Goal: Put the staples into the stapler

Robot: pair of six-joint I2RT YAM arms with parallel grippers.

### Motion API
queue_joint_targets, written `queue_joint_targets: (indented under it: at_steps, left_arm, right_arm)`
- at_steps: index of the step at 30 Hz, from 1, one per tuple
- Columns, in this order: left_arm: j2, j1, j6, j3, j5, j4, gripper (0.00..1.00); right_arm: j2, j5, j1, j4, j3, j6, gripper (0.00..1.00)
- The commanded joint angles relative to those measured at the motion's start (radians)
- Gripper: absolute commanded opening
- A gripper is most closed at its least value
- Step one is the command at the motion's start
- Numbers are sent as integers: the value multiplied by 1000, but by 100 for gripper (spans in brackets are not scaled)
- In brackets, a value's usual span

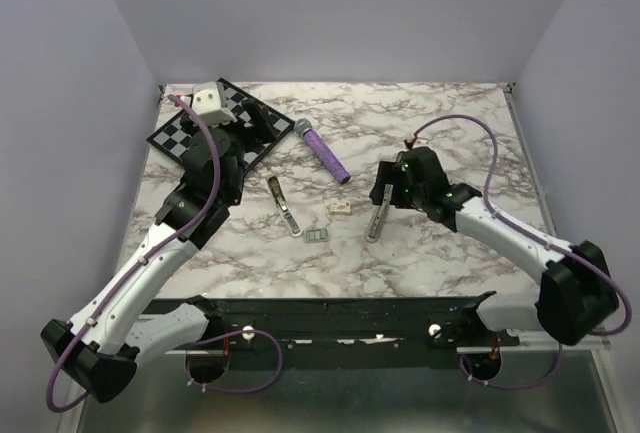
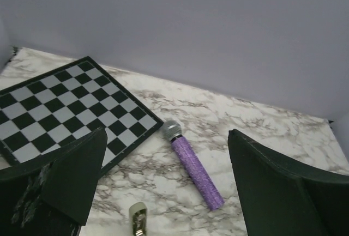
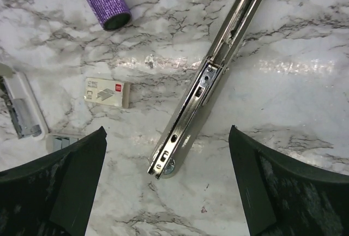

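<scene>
Chrome stapler (image 3: 207, 78) beneath spread right fingers (image 3: 65, 192) | left fingers (image 2: 76, 176) spread, aloft

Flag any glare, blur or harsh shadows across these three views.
Top external: even light, soft shadows, the staples tiny but discernible. Left wrist: sharp on the microphone, near fingers dark, little detail. Right wrist: glare streaks on the marble table beside the open stapler.

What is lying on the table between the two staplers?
The small cream box and, a little nearer the arms, the staples. The top view shows both.
</scene>
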State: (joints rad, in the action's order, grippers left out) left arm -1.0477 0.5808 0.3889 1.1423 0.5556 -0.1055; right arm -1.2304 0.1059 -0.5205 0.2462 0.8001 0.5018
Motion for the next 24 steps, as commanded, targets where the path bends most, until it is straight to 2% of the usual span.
queue_joint_targets:
  at_steps: [1, 7, 11, 17, 24]
  left_arm:
    - [75, -18, -175, -170, 190, 182, 99]
    - [97, -25, -284, -266, 233, 286, 99]
    - [104, -25, -308, -289, 244, 323, 99]
    - [112, -25, -334, -320, 245, 371, 99]
    - [106, -25, -340, -339, 242, 394, 99]
  right_arm:
    - [-188, 152, -81, 178, 123, 26, 100]
    - [-366, 202, -108, 272, 228, 52, 100]
    - [-405, 201, -113, 295, 231, 57, 100]
    - [-431, 207, -111, 341, 211, 57, 100]
    - [-383, 238, -73, 361, 160, 50, 100]
